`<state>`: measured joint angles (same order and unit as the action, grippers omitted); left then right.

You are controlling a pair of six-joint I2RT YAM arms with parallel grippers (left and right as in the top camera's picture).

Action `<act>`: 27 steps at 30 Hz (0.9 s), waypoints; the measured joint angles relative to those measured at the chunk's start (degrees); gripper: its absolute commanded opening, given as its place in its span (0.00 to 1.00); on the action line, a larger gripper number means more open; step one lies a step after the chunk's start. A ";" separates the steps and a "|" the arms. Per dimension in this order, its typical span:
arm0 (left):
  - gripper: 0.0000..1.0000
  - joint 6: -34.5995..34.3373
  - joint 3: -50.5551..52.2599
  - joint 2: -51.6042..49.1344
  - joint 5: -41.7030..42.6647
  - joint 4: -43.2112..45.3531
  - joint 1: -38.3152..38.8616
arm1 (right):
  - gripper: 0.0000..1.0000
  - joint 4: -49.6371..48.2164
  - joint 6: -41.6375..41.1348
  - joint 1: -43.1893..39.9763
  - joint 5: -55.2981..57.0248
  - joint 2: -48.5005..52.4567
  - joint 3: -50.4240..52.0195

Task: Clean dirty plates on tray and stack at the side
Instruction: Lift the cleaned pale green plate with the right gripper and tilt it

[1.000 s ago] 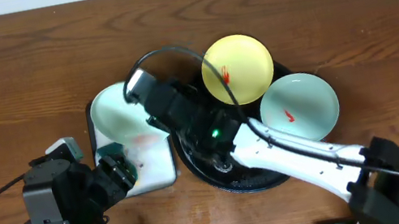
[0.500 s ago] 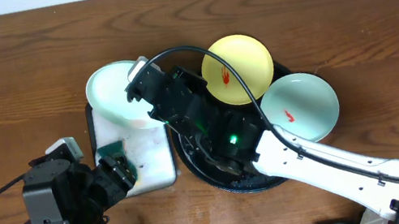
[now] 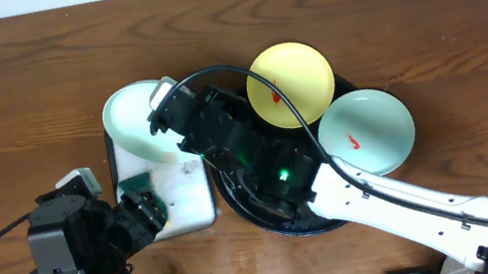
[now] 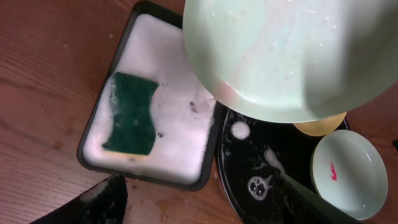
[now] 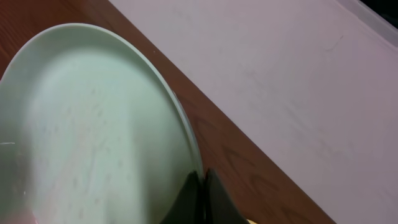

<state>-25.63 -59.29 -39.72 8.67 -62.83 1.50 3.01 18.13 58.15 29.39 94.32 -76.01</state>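
My right gripper (image 3: 171, 120) is shut on the rim of a pale mint green plate (image 3: 134, 123) and holds it tilted above the white soapy tray (image 3: 193, 201). The plate fills the left half of the right wrist view (image 5: 87, 137), with the fingers (image 5: 202, 190) pinching its edge, and it shows wet at the top of the left wrist view (image 4: 292, 56). A yellow plate (image 3: 291, 83) and a second mint plate (image 3: 367, 131), both with red smears, lie on the black tray (image 3: 246, 207). My left gripper (image 4: 199, 199) is open and empty near the table's front edge.
A green sponge (image 4: 132, 112) lies in the foam of the small rectangular tray (image 4: 93, 155). Foam spots sit on the black tray (image 4: 249, 162). Bare wooden table (image 3: 15, 97) lies to the left and behind.
My right gripper has carried the mint plate higher over the far left corner of the soapy tray. The left arm has not moved.
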 measured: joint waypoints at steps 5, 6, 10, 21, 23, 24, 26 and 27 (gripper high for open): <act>0.75 0.00 0.00 0.00 -0.02 0.00 0.00 | 0.01 -1.33 2.51 0.00 0.00 0.00 0.00; 0.75 0.00 -0.02 0.00 -0.02 0.00 0.00 | 0.01 -1.66 3.34 0.02 0.00 0.00 0.00; 0.76 0.00 0.00 0.00 -0.02 0.00 0.00 | 0.01 -2.23 6.34 0.42 0.00 0.00 0.00; 0.75 0.00 0.00 0.00 -0.02 0.00 0.00 | 0.01 -2.56 12.09 2.86 -0.02 0.00 0.00; 0.76 0.00 0.00 0.00 0.00 0.00 0.00 | 0.01 -2.84 12.76 2.89 0.00 0.00 0.00; 0.76 0.00 0.00 0.00 -0.02 0.00 0.00 | 0.01 -2.93 12.98 2.86 0.00 0.00 0.00; 0.75 0.00 0.00 0.00 0.00 0.00 0.00 | 0.01 -3.10 13.29 2.86 0.02 0.00 0.00; 0.76 0.00 0.00 0.00 -0.02 0.00 0.00 | 0.01 -3.30 13.44 2.86 0.02 0.00 0.00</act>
<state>-25.63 -59.29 -39.72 8.64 -62.83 1.50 -0.30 31.57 61.01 29.41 94.32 -76.01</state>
